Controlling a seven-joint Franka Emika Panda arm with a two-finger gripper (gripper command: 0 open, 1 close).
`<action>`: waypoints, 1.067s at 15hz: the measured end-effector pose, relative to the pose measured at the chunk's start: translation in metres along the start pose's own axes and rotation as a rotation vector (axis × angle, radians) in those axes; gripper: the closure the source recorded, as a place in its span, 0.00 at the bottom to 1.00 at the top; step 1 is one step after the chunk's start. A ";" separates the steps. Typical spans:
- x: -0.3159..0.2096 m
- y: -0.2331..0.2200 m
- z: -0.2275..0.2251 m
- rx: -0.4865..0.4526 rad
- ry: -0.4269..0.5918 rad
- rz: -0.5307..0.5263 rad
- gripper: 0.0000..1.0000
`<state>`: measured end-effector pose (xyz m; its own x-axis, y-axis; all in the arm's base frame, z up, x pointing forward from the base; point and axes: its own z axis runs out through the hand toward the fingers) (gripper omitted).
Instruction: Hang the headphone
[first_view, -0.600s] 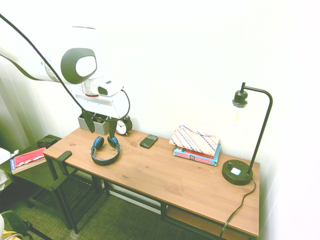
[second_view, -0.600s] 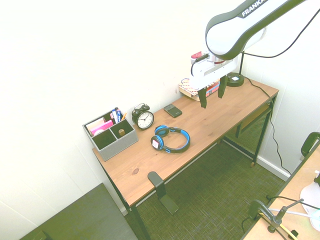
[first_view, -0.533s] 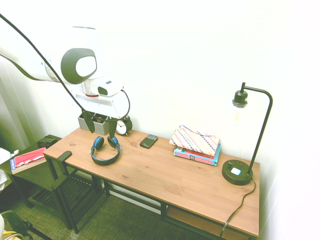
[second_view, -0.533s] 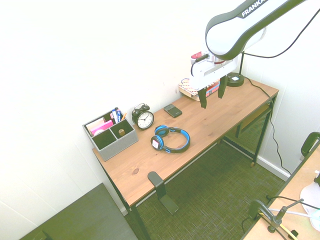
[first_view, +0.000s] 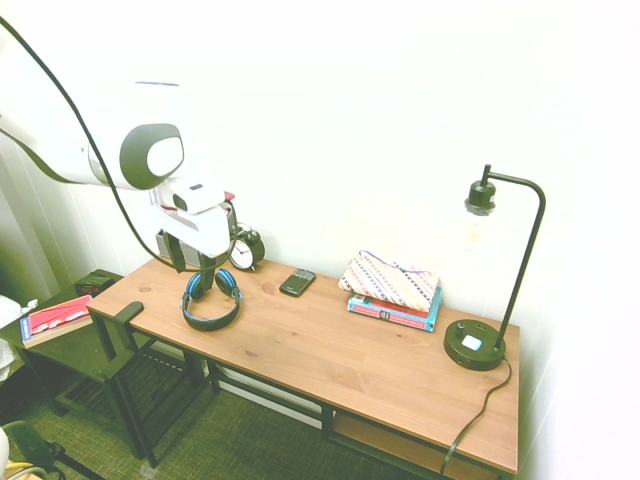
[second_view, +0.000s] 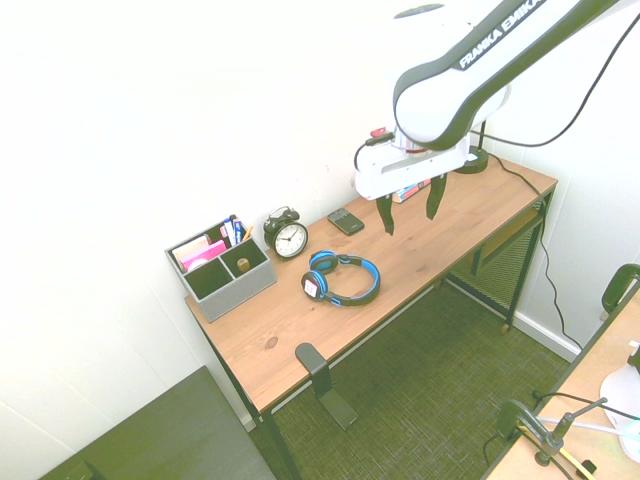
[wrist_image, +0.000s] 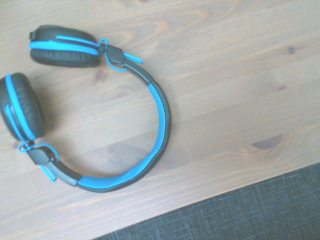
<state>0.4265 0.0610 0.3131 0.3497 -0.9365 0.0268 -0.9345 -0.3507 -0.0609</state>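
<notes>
Home-office corner, wooden desk (second_view: 420, 235) with black desk lamp (first_view: 475, 345), twin-bell alarm clock (second_view: 287, 236), compartmented pen organizer (second_view: 228, 290)

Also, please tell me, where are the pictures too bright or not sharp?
First exterior view: wall washed out nearly to white, the lamp's glass bulb faint against it; second exterior view: wall very pale too; wrist view: headphones and wood grain slightly soft.

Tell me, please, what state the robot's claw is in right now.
Claw: open, holding nothing, above the desk; the headphones lie on the desk.
</notes>
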 end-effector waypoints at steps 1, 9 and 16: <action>-0.003 0.005 0.018 0.002 0.013 0.051 0.00; -0.012 -0.006 0.098 0.014 -0.016 0.139 1.00; -0.004 -0.043 0.129 0.015 -0.039 0.150 1.00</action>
<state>0.4738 0.0793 0.1871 0.2087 -0.9777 -0.0229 -0.9755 -0.2064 -0.0764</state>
